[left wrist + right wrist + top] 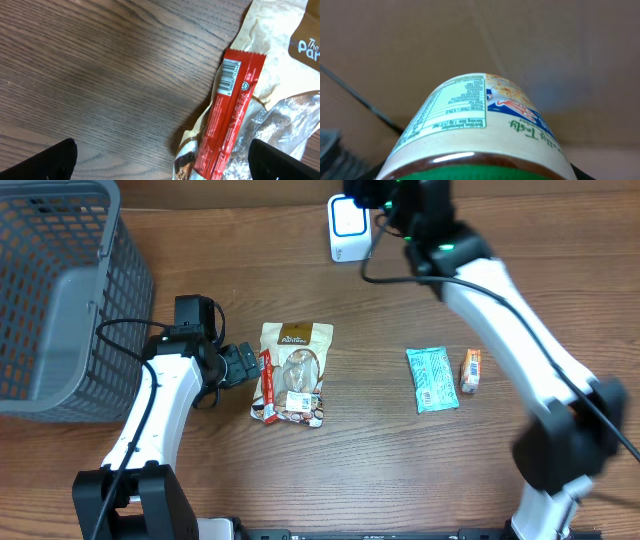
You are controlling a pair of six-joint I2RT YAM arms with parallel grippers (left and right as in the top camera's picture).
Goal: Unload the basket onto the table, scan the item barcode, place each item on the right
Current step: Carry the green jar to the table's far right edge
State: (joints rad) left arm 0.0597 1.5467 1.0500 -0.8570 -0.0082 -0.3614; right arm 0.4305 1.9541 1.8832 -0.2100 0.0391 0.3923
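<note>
- The right tool [388,202] grips a labelled container [480,115], held up beside the white scanner [348,228] at the worktop's [380,470] far edge.
- The left tool [245,365], jaws spread wide, hovers by a red bar [231,110] lying on a snack bag [295,340].

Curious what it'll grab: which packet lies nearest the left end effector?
The red stick packet on the tan pouch's edge, right by the left end effector; the teal packet and orange packet lie farther off.
</note>
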